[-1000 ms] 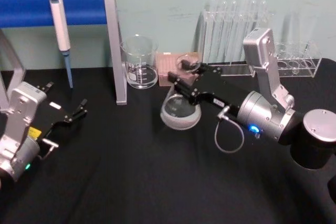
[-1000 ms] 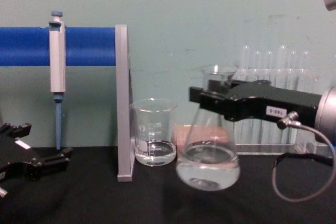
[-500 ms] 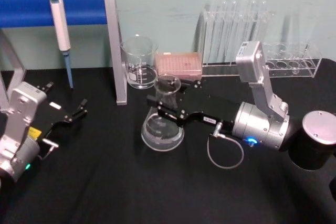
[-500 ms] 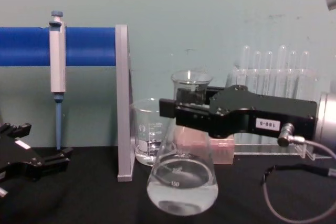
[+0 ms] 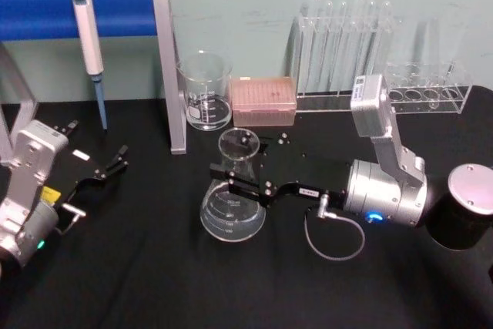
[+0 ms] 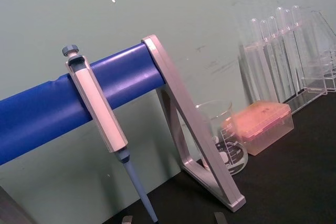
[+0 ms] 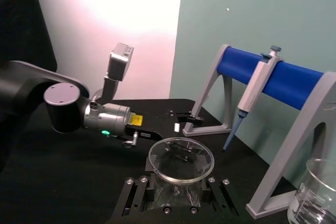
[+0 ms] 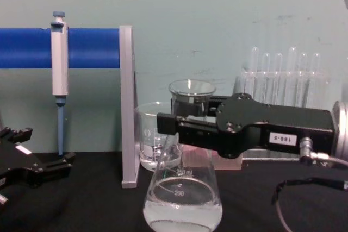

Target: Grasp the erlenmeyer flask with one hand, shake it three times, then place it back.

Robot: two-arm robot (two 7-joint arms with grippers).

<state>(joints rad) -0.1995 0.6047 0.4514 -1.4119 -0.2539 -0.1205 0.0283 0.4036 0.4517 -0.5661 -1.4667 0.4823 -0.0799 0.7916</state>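
The right gripper (image 5: 239, 180) is clamped shut on the flask (image 5: 231, 217), with one jaw on either side of the narrow neck just under the lip. The arm reaches in from 3 o'clock in the head view, so the flask sits at 9 o'clock from the wrist, at the very tip of the gripper.

The flask's long axis is upright and the gripper body lies level, so the jaws cross the neck at a right angle. The wide base hangs below them with a little liquid in it. It is low over the table (image 5: 154, 283), near the middle, but whether the base touches the cloth cannot be told.

Around the flask, the beaker (image 5: 204, 94) stands at 11 o'clock and the tip box (image 5: 264, 98) at 1 o'clock, both near but apart. The stand post (image 5: 169, 67) is farther off at 11 o'clock.

The left gripper (image 5: 117, 159) is parked well apart at 9 o'clock, its fingers spread and empty. The right arm is the nearer one and has the job.

With the axis vertical and the hold high on the neck, I judge that any shake will swing the heavy base beneath the jaws. A set-down calls for a straight drop that keeps the neck plumb.
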